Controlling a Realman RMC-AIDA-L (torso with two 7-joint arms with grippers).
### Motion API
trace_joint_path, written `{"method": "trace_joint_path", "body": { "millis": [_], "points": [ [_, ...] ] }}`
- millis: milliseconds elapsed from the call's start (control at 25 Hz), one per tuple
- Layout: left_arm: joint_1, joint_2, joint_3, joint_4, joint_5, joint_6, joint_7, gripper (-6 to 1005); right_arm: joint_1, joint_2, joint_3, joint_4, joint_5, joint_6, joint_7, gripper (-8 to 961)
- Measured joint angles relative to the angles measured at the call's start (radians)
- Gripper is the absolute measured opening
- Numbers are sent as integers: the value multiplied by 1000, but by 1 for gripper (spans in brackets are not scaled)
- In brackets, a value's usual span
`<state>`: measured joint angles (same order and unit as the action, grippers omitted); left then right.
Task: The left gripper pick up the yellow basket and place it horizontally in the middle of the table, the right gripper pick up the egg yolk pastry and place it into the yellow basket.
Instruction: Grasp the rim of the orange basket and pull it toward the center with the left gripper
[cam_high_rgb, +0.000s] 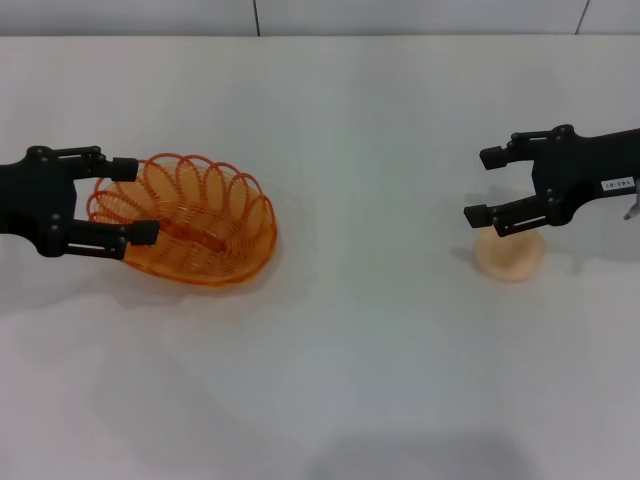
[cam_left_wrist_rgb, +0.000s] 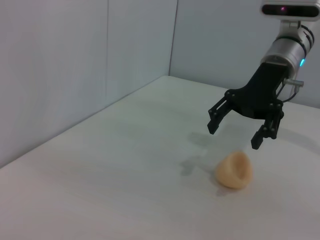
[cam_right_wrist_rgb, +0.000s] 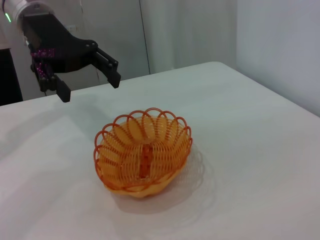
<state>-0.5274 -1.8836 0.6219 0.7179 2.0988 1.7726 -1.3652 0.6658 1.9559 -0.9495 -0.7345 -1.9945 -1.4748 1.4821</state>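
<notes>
L gripper (cam_high_rgb: 130, 201) hovers at the left rim of the yellow basket (cam_high_rgb: 190, 220), fingers spread, w/ nothing held; basket sits upright on the table (cam_high_rgb: 350, 350), left of centre. R gripper (cam_high_rgb: 485, 186) fingers spread too, over the egg yolk pastry (cam_high_rgb: 511, 254) on the right, not touching it. Bare white surface btwn basket & pastry, wall panels behind

Over the large plain white table (cam_left_wrist_rgb: 115, 175), the black two-fingered right gripper (cam_left_wrist_rgb: 235, 134) hangs with its fingers spread apart, just above the small round pale beige egg yolk pastry (cam_left_wrist_rgb: 233, 170), not touching it.
</notes>
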Motion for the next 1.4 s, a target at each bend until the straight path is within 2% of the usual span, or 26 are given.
{"method": "trace_joint_path", "body": {
  "millis": [760, 880, 1120, 1240, 1400],
  "points": [
    [-2, -5, -1, 5, -2, -2, -38, 887, -8, 4, 5, -1, -2, 11, -11, 869],
    [-4, -10, 1, 59, 1, 0, -155, 887, -11, 4, 12, -2, 0, 13, -11, 869],
    [6, -26, 10, 249, 20, 35, -476, 888, -25, -2, 16, -19, 5, 15, -11, 870],
    [-7, -17, 9, 320, 86, 37, -659, 888, -26, 0, 15, -26, 5, 18, -11, 870],
    [-57, -2, 10, 344, 239, 23, -836, 888, -26, 3, 15, -30, 6, 22, -16, 870]
  ]
}}
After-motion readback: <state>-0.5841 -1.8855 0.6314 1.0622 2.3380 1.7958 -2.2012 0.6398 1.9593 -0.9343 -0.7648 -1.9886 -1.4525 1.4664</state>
